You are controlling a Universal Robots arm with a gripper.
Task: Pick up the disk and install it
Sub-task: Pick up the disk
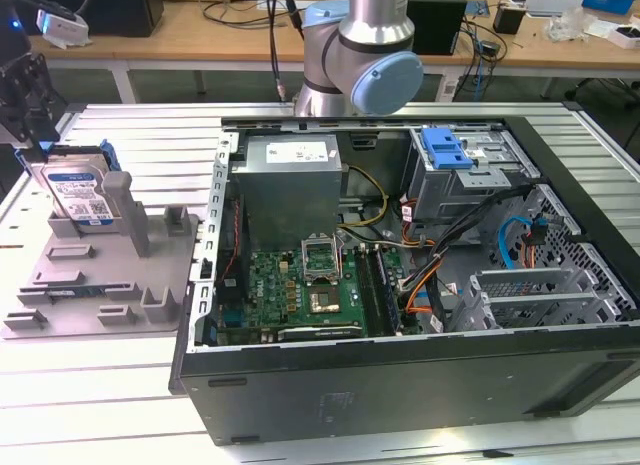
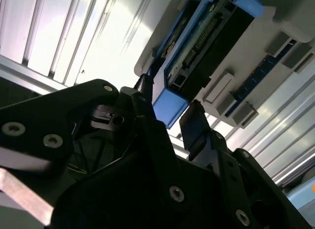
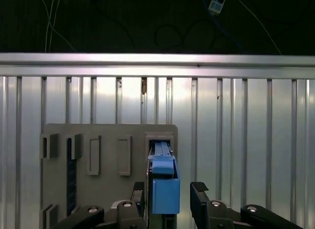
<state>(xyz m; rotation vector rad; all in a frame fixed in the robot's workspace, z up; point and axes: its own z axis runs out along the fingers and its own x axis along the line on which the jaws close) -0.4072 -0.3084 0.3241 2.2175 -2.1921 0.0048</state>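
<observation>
Straddling the disk [image 3: 163,199] at the holder's [image 3: 108,140] corner, your claw [image 3: 169,187] hangs released; centre it evenly.

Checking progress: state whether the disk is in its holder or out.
In. The disk stands upright in a slot of the grey holder; the open gripper straddles it.

No word or number can be read anywhere. In the exterior view the disk [image 1: 72,190] carries a blue-and-white label [image 1: 85,203], but its print is too fine to make out (only colour blocks and dark lines show). The grey power supply box [image 1: 290,190] inside the computer case [image 1: 450,380] has a white label [image 1: 297,153] on top, equally unreadable. A small pale badge [image 1: 335,406] on the case's black wall cannot be read either.
</observation>
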